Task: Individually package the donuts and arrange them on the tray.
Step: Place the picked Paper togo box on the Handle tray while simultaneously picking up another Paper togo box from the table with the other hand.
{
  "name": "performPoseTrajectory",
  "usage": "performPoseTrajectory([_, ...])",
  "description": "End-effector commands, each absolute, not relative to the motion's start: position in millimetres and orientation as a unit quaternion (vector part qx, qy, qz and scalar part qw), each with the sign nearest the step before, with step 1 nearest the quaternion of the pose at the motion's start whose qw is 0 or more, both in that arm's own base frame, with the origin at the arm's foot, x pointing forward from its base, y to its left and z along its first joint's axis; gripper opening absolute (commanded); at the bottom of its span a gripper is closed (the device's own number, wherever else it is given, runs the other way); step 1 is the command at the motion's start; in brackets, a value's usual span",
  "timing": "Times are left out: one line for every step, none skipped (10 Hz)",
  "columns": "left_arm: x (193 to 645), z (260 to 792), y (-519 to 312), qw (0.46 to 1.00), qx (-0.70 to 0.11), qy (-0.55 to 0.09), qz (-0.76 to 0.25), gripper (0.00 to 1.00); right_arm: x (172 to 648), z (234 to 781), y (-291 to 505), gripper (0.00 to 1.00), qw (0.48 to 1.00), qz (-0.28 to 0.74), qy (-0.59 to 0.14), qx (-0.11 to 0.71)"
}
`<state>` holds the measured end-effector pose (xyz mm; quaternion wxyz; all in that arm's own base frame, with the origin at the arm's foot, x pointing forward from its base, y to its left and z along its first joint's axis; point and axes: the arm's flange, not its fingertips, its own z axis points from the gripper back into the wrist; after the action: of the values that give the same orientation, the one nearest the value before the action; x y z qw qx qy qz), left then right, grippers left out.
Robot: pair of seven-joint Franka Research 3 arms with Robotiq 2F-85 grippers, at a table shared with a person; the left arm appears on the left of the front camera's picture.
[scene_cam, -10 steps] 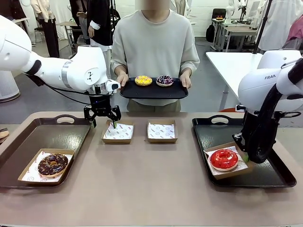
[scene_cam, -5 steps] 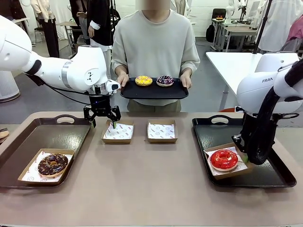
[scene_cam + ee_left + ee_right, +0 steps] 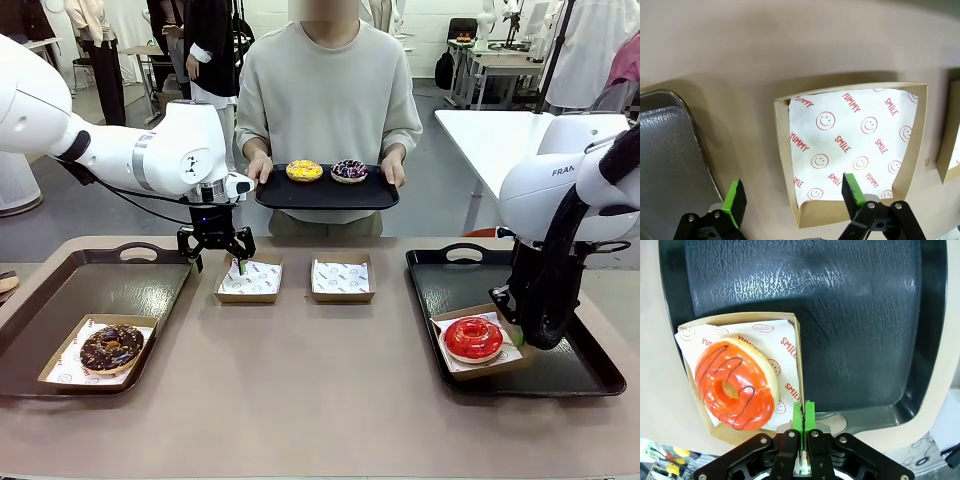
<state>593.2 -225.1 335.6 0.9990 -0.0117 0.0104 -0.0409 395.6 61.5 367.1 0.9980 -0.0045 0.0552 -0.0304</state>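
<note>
left gripper held open over empty box | right gripper pinched shut on carton wall beside red donut | far donuts judged light, soft, icing smearable: to be gripped by outer sides

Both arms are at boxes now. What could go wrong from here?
The right hand pinches just one wall of the box under the red donut; dragging may tip it and spill the donut.
The open left hand straddles the empty box's wall; closing could snag its paper liner.
</note>
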Motion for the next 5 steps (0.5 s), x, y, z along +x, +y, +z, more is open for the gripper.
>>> performPoseTrajectory([600.3,335.8,-228.7,1.0,0.006,0.009,-0.026,1.0,397.9,364.3,61.7,0.01,0.998,-0.031,0.051,-0.017])
performPoseTrajectory([600.3,336.2,-229.3,1.0,0.005,0.009,-0.027,1.0,397.8,364.1,61.7,0.01,0.998,-0.031,0.052,-0.015])
performPoseTrajectory([600.8,336.5,-229.6,1.0,0.005,0.01,-0.025,1.0,397.8,363.9,62.0,0.01,0.998,-0.03,0.052,-0.013])
performPoseTrajectory([601.6,336.3,-229.6,1.0,0.003,0.012,-0.023,0.91,397.9,363.7,62.2,0.01,0.998,-0.026,0.052,-0.008])
performPoseTrajectory([602.1,336.1,-229.6,1.0,0.001,0.014,-0.024,0.4,397.9,362.8,61.8,0.61,0.998,-0.022,0.056,-0.006])
